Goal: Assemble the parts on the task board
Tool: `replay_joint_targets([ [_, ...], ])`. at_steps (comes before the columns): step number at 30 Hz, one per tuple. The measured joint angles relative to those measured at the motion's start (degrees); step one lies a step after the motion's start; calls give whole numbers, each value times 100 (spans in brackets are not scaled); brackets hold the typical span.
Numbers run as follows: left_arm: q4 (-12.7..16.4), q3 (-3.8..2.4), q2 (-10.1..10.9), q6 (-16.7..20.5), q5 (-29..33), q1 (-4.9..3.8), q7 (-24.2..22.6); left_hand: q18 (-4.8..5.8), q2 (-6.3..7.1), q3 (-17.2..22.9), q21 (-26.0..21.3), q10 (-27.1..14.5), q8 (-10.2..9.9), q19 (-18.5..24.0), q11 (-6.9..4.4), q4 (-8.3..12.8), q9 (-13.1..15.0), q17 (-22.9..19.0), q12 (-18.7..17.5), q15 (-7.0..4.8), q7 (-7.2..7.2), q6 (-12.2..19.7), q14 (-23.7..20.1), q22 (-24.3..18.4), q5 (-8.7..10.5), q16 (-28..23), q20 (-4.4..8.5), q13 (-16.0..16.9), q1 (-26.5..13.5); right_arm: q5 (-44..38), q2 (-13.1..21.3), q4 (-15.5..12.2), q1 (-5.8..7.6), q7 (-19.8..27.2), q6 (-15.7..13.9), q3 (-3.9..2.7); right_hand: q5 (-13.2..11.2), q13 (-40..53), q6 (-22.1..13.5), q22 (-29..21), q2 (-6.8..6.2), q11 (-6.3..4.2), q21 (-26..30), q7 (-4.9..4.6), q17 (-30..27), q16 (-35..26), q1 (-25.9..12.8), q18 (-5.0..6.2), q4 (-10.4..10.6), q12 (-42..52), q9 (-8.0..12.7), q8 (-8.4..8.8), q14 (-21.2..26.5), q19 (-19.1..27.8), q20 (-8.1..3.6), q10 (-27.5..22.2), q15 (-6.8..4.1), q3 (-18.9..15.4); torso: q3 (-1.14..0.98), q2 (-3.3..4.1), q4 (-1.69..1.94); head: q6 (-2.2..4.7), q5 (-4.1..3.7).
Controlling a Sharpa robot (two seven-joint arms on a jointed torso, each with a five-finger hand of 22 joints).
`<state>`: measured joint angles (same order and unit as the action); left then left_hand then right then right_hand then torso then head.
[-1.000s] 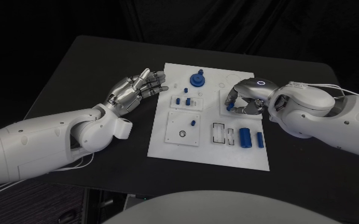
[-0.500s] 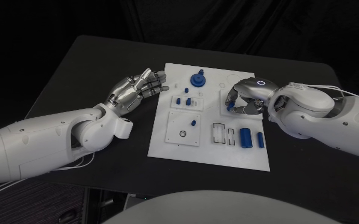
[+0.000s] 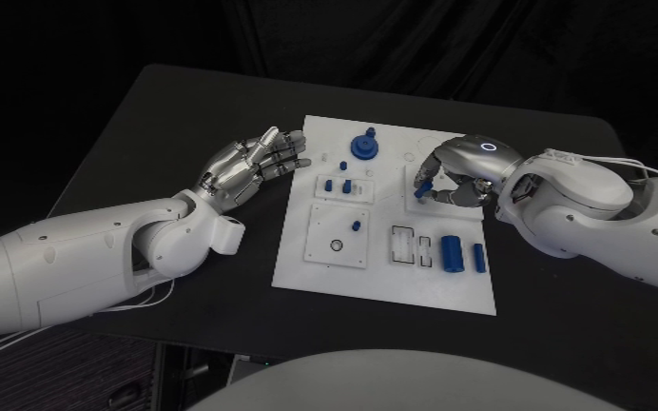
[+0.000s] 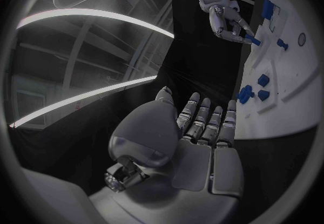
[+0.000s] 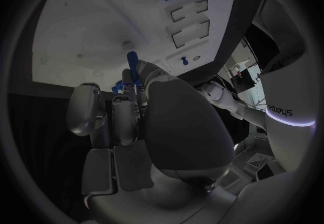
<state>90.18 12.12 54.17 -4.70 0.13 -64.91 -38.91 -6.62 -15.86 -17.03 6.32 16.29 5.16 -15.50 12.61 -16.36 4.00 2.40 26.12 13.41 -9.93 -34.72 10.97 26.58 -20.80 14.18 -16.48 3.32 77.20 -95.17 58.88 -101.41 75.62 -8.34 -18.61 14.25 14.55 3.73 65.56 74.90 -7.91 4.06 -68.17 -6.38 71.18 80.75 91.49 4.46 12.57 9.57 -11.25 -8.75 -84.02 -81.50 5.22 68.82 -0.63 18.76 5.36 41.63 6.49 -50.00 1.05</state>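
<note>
My left hand (image 3: pixel 251 168) is staying where it was, hovering just beside the left edge of the task board (image 3: pixel 309 273). Its fingers are apart and a little bent, and it is holding nothing.

On the board, going across, a small black ring (image 3: pixel 334 245) is lying on a raised white square near the front, with a tiny blue peg (image 3: pixel 356 225) just behind it. Further back, two little blue pegs (image 3: pixel 338 185) are standing in a small plate. Behind them a round blue knob (image 3: pixel 363 146) is sitting near the far edge. Toward the right, two blue cylinders (image 3: pixel 464 253) are lying side by side next to some empty slots (image 3: pixel 402 244).

My right hand (image 3: pixel 453 180) is the one that has been moving. A moment ago it was curled low on the right side of the board. Now it is lifting a little, and it is pinching a small blue part (image 5: pixel 133 66) between its fingertips. The part is up off the board, held just above it.

I think the pick-up is done. Next I am going to need to carry this part to its hole and push it in straight. Most of the job is still waiting.
</note>
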Motion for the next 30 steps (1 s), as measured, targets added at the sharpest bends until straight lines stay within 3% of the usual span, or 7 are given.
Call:
replay_joint_targets([
  [8, 1, 1, 8, 0, 1, 0, 0, 0, 0, 0, 0, 21, 0, 0, 21, 0, 0, 0, 23, 0, 0, 0, 0, -19, -23, 0, 0, 0, 0, -1, 120, -467, 305, -41, -48, -6, -66, 4, 28, 0, -38, 21, 0, 10, 0, 0, 38, 0, 15, -55, -1, -30, 6, 0, 0, 21, -25, 33, -1, -1, -4, 0, 51],
  [14, -15, 0, -4, 0, 1, 0, 0, 0, 0, 16, 0, 21, 0, 21, 21, -16, 0, 0, 23, 0, 0, 0, 0, -32, -23, 0, -21, 0, 0, -37, -49, -824, 374, -62, -42, -6, -110, 5, 27, 0, -38, 21, 0, 11, 21, 0, 38, 0, 7, -94, -2, -30, -5, -20, -20, 21, -35, 40, 8, -2, -4, 0, 138],
  [20, -47, 0, -32, -1, 2, 1, 0, 1, -39, 16, 0, 21, 0, 21, 21, -16, -1, 0, 22, 21, 0, 0, -21, -51, -23, 0, -21, 0, -39, -218, -456, -949, 285, -49, 6, -6, -156, 6, 27, 0, -72, 23, 0, 11, 0, 0, 18, 0, 7, -111, -17, -30, -5, -20, -20, 62, -35, 40, 18, -3, 2, 0, 298],
  [21, -54, 0, -37, -2, 2, 1, -1, 0, -39, 16, 0, 21, 0, 21, 21, -16, -1, 0, 22, 21, 0, 0, -21, -51, -23, 0, -21, 0, -39, -251, -523, -949, 257, -43, 11, -6, -156, 5, 27, 1, -78, -9, 0, 11, -4, 0, 12, 0, -1, -114, -166, -30, -5, -20, -20, 94, -35, 49, 19, -3, 2, 0, 332],
  [23, -72, 0, -53, -4, 2, 1, -1, 0, -39, 16, 0, 21, 0, 35, 21, -16, -1, 0, 23, 21, 0, 0, -21, -60, -23, 0, -7, 0, -39, -329, -695, -929, 196, -26, 18, -5, -156, 5, 27, 4, -86, -9, 0, 11, -4, 0, 4, 0, -8, -116, -167, -30, -5, -20, -20, 94, -35, 56, 19, -4, 2, 0, 385],
  [30, -87, 1, -97, -14, 4, 5, -1, 0, -63, 16, 0, -1, 0, 63, 41, -16, -1, 0, 22, 1, 0, 0, -41, -78, -23, 0, -20, 0, -64, -531, -1168, -751, 7, 70, 50, -4, -195, 5, 46, 4, -87, -9, 0, 32, -22, 0, 3, 0, -8, -134, -170, -29, -5, -20, -20, 132, -35, 87, 9, -5, -2, 0, 439],
])
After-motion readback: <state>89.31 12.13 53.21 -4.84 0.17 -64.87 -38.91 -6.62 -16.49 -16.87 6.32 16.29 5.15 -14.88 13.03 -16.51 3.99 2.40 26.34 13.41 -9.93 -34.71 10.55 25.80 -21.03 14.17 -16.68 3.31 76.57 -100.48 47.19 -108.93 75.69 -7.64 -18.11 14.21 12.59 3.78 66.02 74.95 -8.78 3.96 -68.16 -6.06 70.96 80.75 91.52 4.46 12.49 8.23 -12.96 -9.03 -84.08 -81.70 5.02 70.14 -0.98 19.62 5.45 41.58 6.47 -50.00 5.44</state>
